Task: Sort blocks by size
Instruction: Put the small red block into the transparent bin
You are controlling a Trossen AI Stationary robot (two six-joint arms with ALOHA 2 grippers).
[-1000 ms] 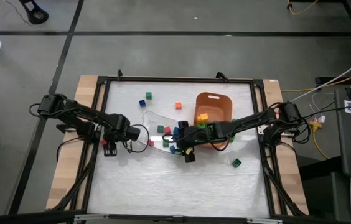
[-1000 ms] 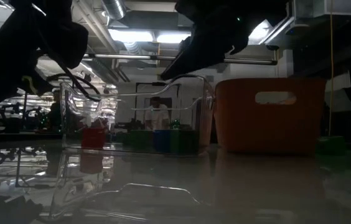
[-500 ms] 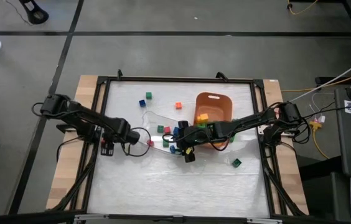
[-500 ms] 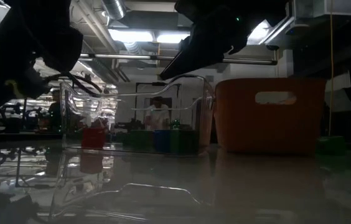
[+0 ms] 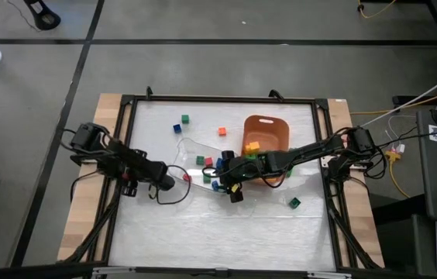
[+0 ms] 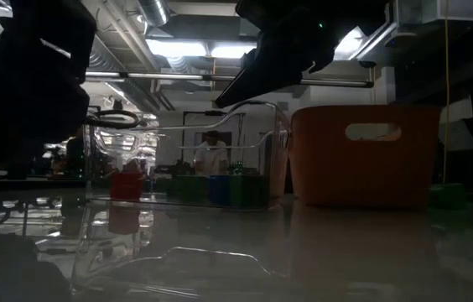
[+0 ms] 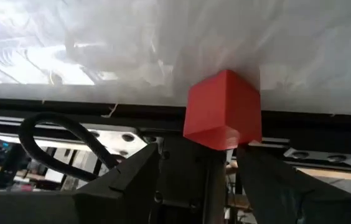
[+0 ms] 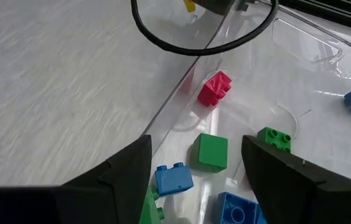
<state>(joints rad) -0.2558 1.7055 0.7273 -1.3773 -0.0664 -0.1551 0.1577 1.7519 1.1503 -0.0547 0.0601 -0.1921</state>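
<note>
A red cube (image 7: 224, 111) stands on the white table at its left edge, against the black frame. My left gripper (image 7: 200, 152) is open and low over the table (image 5: 133, 186), pointing at the left edge, with the cube just past its fingertips. My right gripper (image 8: 194, 168) is open and empty above the clear tray (image 5: 195, 155), over red (image 8: 215, 87), green (image 8: 211, 151) and blue (image 8: 174, 177) blocks lying in it. Its place in the high view is beside the orange bin (image 5: 230, 186). My left gripper stands with one fingertip (image 7: 250, 155) right at the red cube's lower corner (image 7: 253, 140); I cannot tell whether it touches. The other fingertip is clear of the cube. The cube rests on the table.
The orange bin (image 5: 266, 138) with a yellow block stands to the right of the tray. Loose blocks lie on the table: green (image 5: 185, 119), blue (image 5: 177, 129), orange-red (image 5: 222, 132) at the far side, green (image 5: 294, 202) nearer. A black frame (image 5: 125, 139) rims the table.
My left arm has swung toward the table's near edge and sunk lower, its wrist tipping down, while its fingertips have stayed near the left edge. My right arm has kept still.
</note>
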